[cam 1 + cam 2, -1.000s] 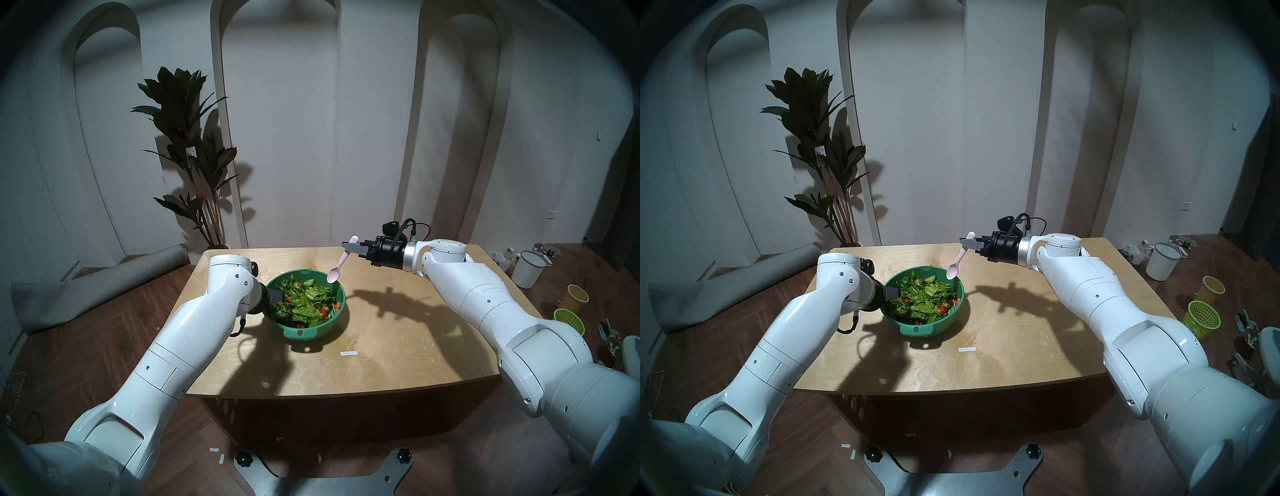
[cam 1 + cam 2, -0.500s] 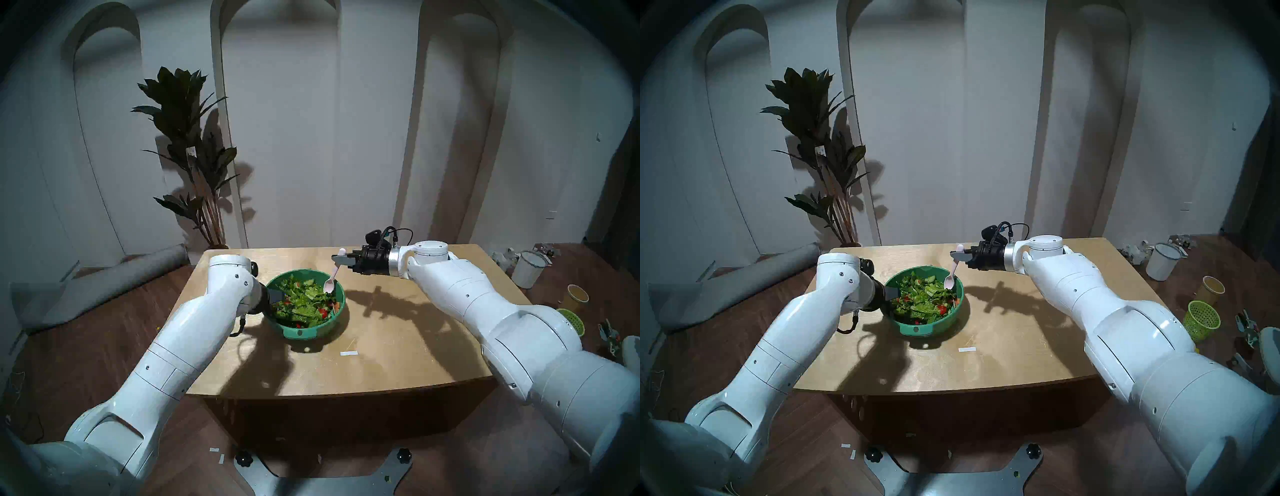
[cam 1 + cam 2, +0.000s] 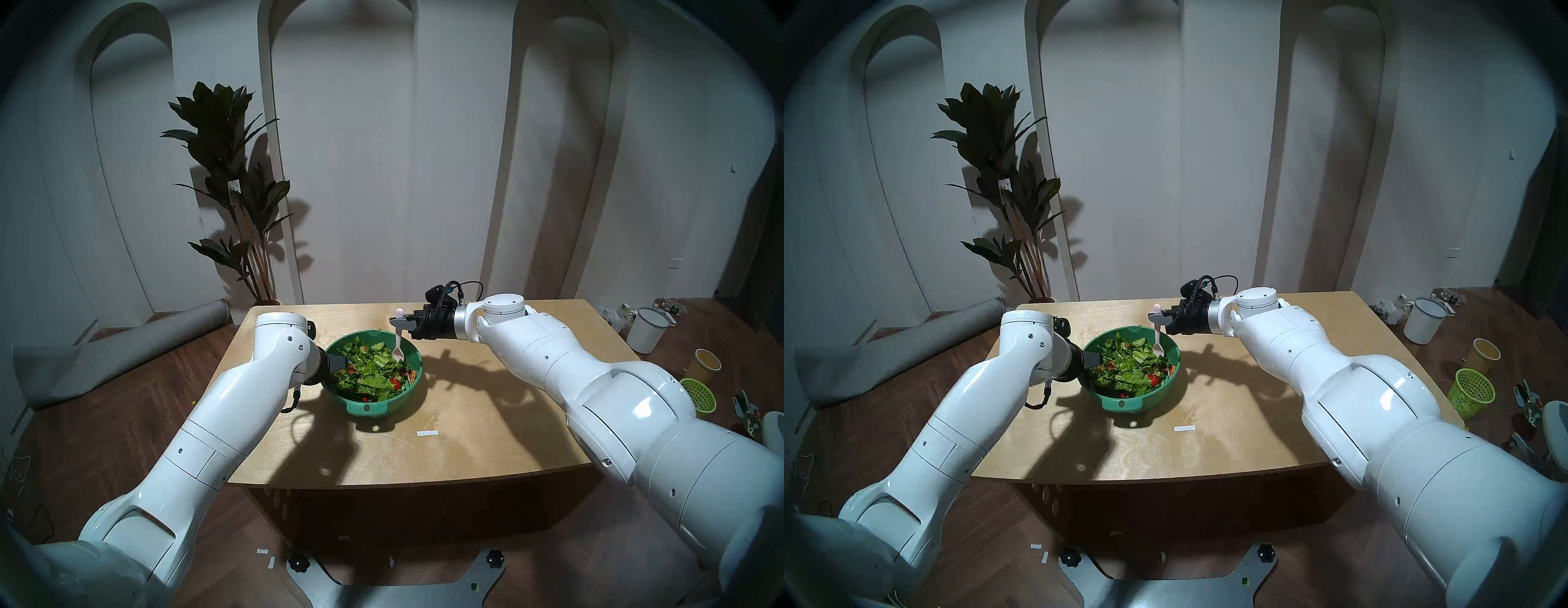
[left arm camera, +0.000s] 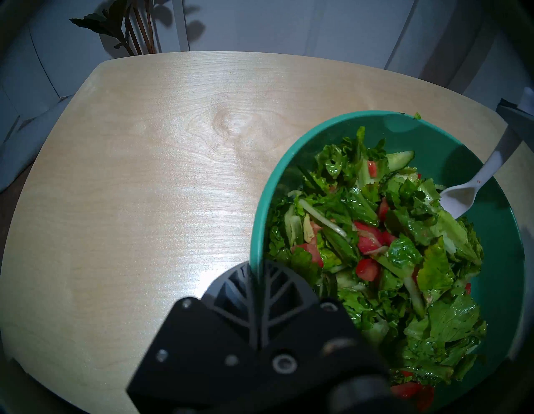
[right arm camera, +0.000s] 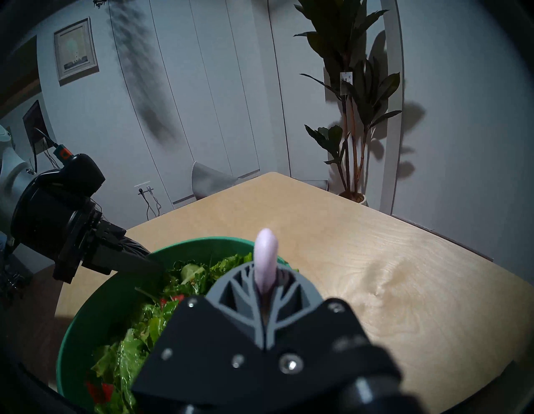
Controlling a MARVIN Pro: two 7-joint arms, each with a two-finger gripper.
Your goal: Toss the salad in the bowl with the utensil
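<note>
From the head views, the right gripper pinches the pale pink spoon near its handle top, the long axis near upright, scoop down at the salad by the far right wall of the teal bowl on the surface. In the left wrist view, the left gripper is clamped on the bowl's rim, and the spoon slants in from the upper right, scoop touching the leaves. The right wrist view shows the handle end sticking up between that gripper's closed fingers.

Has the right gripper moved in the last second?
Yes. The right gripper, holding the spoon, moved toward the view's left and down, from beside the bowl to over its rim.
</note>
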